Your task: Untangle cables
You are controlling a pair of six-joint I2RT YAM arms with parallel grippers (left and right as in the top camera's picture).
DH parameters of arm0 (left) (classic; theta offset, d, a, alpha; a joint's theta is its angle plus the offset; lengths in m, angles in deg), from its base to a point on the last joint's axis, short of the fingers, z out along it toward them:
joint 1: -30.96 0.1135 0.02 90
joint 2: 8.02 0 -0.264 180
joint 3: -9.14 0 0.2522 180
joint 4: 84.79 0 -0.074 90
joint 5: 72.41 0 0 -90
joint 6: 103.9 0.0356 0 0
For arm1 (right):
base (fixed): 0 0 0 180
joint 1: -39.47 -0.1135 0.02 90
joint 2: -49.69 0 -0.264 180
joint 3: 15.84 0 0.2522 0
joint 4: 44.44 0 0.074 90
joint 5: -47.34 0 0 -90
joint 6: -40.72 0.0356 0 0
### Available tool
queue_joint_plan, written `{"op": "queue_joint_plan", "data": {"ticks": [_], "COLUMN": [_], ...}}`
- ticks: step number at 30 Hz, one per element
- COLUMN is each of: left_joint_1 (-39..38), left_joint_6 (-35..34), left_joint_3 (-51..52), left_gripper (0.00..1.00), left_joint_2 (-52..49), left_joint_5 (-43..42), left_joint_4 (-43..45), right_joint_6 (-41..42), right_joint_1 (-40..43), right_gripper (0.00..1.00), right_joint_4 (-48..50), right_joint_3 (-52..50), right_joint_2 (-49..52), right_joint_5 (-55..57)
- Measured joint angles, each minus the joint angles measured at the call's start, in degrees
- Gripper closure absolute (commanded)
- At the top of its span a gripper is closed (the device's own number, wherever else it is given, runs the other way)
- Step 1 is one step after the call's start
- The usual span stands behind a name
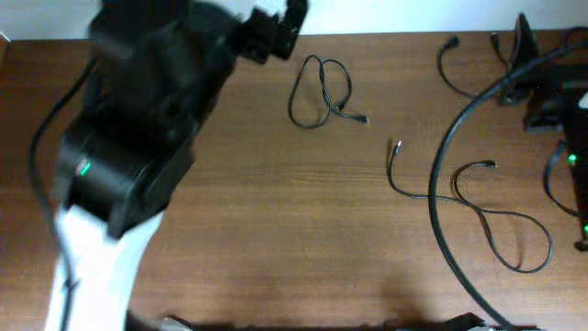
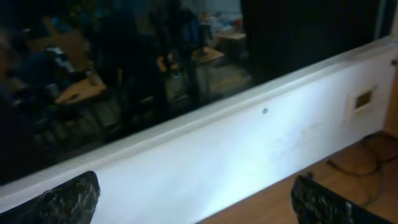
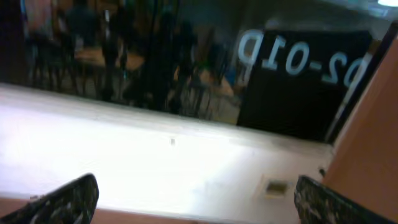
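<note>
Nearest the wrist cameras, the left gripper (image 2: 196,204) has its fingers spread wide with nothing between them, and the right gripper (image 3: 199,202) is the same. Both arms point at the wall, which suggests neither is working a cord. The cables (image 1: 322,92) lie apart on the wooden table (image 1: 257,239): a loose loop near the far edge, a longer strand (image 1: 487,216) curling across the right half, and a short cord (image 1: 447,62) by the far right corner. They look largely separated. Beyond, a white wall (image 2: 249,149) runs under a dark window (image 2: 124,68) that reflects a furnished room.
</note>
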State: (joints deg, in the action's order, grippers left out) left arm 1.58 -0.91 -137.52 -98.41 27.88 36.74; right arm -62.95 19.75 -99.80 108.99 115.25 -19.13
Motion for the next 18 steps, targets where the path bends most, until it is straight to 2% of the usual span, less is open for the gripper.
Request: {"op": "queue_joint_plan", "data": {"ticks": [1, 2, 3, 4, 5, 7, 8, 10, 12, 13, 15, 16, 18], "left_joint_1": [0.0, 0.7, 1.7, 4.4, 6.7, 9.0, 9.1, 9.1, 9.2, 9.2, 9.2, 9.2, 9.2], "left_joint_6": [0.6, 1.0, 1.1, 1.2, 0.9, 0.5, 0.5, 0.4, 0.3, 0.3, -0.9, -1.9, -3.2], "left_joint_3": [5.4, 17.7, 23.5, 34.7, 44.0, 55.9, 58.2, 58.9, 58.9, 58.9, 58.9, 59.0, 59.0], "left_gripper": [0.01, 0.01, 0.01, 0.01, 0.01, 0.01, 0.01, 0.01, 0.01, 0.01, 0.01, 0.01, 0.01], "left_joint_2": [4.8, 14.6, 19.3, 27.6, 34.0, 42.0, 43.3, 43.5, 43.5, 43.5, 43.6, 43.5, 43.5], "left_joint_5": [2.2, 5.3, 6.2, 7.3, 7.8, 7.7, 7.6, 7.5, 7.5, 7.5, 7.5, 7.5, 7.5], "left_joint_4": [1.6, 4.8, 8.3, 12.7, 15.2, 18.8, 19.3, 20.7, 21.3, 21.3, 19.6, 18.8, 16.2], "right_joint_6": [0.4, 1.1, 2.2, 4.2, 8.3, 19.2, 28.1, 43.5, 61.4, 72.2, 93.2, 101.1, 112.2], "right_joint_1": [1.4, 5.0, 8.5, 12.4, 16.0, 22.3, 25.7, 29.7, 30.5, 30.5, 30.5, 30.5, 30.5], "right_gripper": [0.01, 0.01, 0.01, 0.02, 0.10, 0.11, 0.12, 0.22, 0.22, 0.10, 0.09, 0.08, 0.00], "right_joint_4": [2.3, 5.9, 10.4, 13.6, 13.9, 5.2, 3.0, 4.7, 4.5, 4.5, 5.0, 5.1, 0.9], "right_joint_3": [-3.8, -9.8, -14.8, -19.4, -22.6, -27.7, -33.4, -45.0, -52.9, -54.1, -54.1, -54.1, -54.1], "right_joint_2": [-1.9, -5.5, -8.7, -11.6, -13.6, -14.1, -12.1, -6.9, 0.5, 4.5, 12.6, 16.3, 22.2], "right_joint_5": [0.0, -0.6, -2.2, -3.7, -4.7, -5.8, -6.3, -6.6, -7.1, -7.6, -10.3, -12.5, -15.1]}}
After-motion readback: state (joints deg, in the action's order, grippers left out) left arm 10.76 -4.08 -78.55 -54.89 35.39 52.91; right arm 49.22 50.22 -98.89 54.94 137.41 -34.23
